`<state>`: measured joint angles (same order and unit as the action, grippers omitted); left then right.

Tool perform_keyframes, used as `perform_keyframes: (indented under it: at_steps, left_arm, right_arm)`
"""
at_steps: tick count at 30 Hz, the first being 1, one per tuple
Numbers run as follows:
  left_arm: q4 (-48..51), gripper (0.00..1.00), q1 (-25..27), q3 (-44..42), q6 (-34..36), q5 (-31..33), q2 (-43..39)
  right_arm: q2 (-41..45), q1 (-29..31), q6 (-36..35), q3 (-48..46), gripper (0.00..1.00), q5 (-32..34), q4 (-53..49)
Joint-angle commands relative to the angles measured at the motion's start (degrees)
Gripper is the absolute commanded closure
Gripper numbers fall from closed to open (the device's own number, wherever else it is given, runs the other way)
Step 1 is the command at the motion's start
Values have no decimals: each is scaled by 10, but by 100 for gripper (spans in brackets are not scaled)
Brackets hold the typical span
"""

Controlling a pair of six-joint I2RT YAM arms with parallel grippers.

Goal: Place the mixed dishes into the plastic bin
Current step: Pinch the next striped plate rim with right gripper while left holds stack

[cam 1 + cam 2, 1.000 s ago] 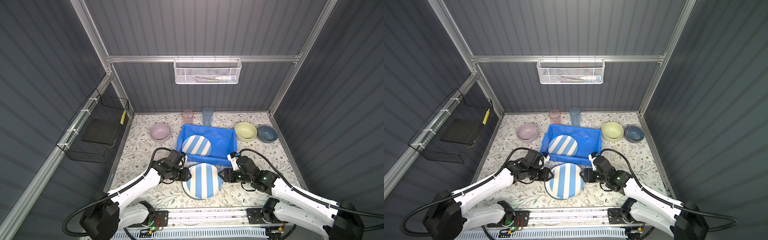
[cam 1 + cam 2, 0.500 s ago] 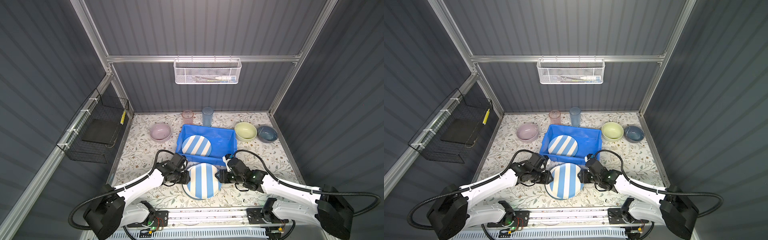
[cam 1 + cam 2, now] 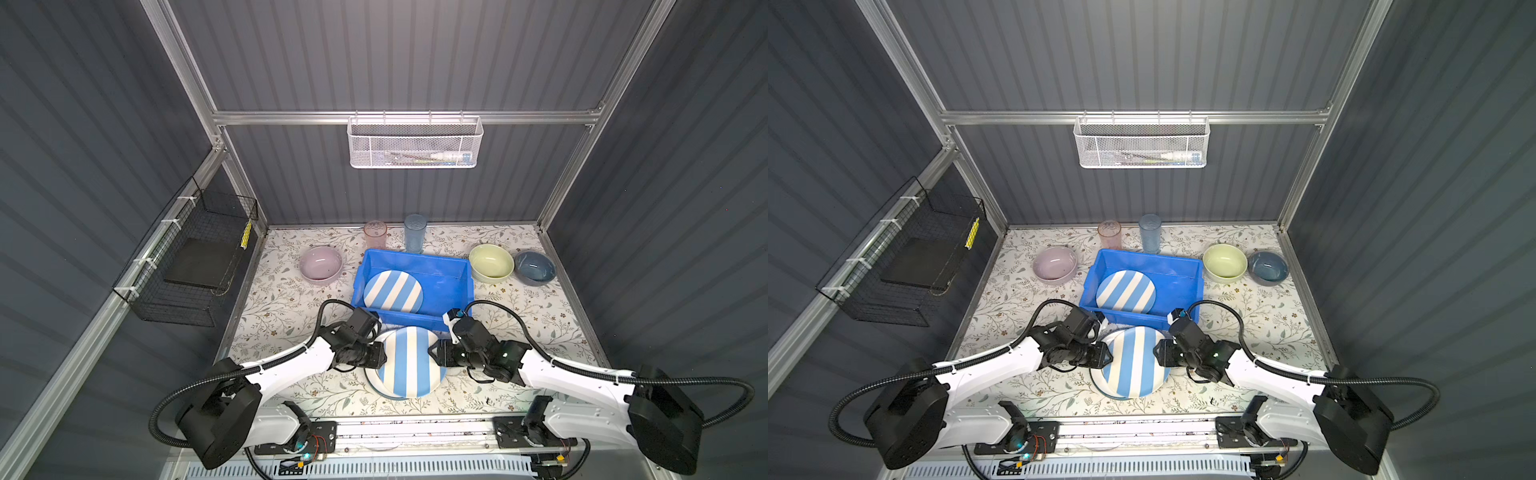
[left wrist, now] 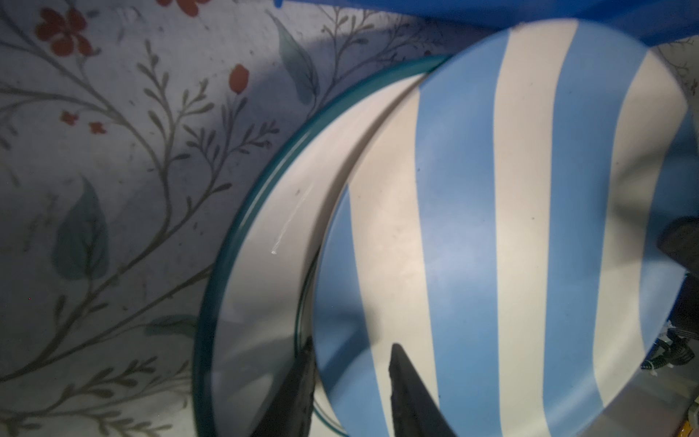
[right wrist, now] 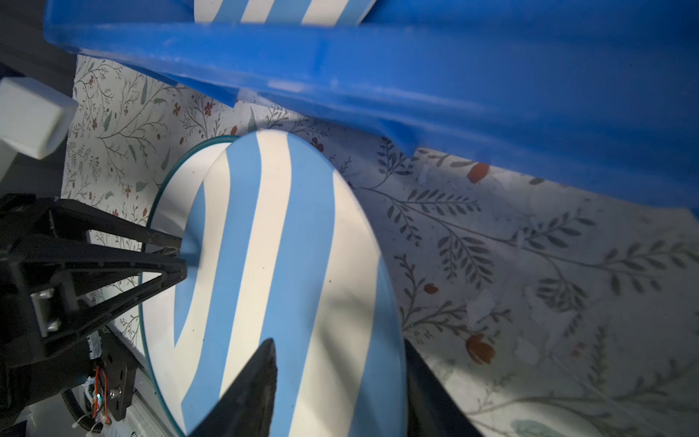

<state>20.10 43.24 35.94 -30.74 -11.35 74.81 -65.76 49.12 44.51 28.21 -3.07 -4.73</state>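
Clearly the left hand point(image 3: 380, 359) straddles the rim of the striped plate point(image 3: 409, 361), tilted over a white plate point(image 4: 264, 227) on the bench point(image 3: 291, 299) just beside the blue bin point(image 3: 415, 257). The right hand point(image 3: 434, 357) straddles the opposite rim; grip unclear. The yellow tag point(image 3: 247, 235) on the wire basket point(image 3: 195, 266) is too small to read.

Both top views: mounted high at the front, facing steeply down toward the grey ribbed back wall point(image 3: 395, 195). The whole floral-patterned counter point(image 3: 286, 299) is in both, offset slightly sideways. Left wrist view: very close, looking along the left tool point(image 4: 351, 344) onto the blue-and-white striped round plate point(image 4: 491, 227). Right wrist view: close and low, looking past the right tool point(image 5: 338, 342) across the same plate to the bright blue plastic bin point(image 5: 454, 75). All four views share that plate.
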Motion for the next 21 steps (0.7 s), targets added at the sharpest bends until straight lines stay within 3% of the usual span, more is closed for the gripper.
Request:
perform_keyframes:
  at_steps: [1,10,15,21]
  left_arm:
    - [11,65,7,-5,-9,0,19]
    - [-13,65,20,0,-15,-2,38]
    - [-28,65,23,0,-27,-12,31]
    - [-14,64,22,3,-29,-4,11]
  right_arm:
    - [25,3,7,-7,50,-4,4]
    - [69,3,13,-2,62,-9,-14]
    - [80,3,24,-1,80,7,-26]
    - [96,2,33,0,90,5,-36]
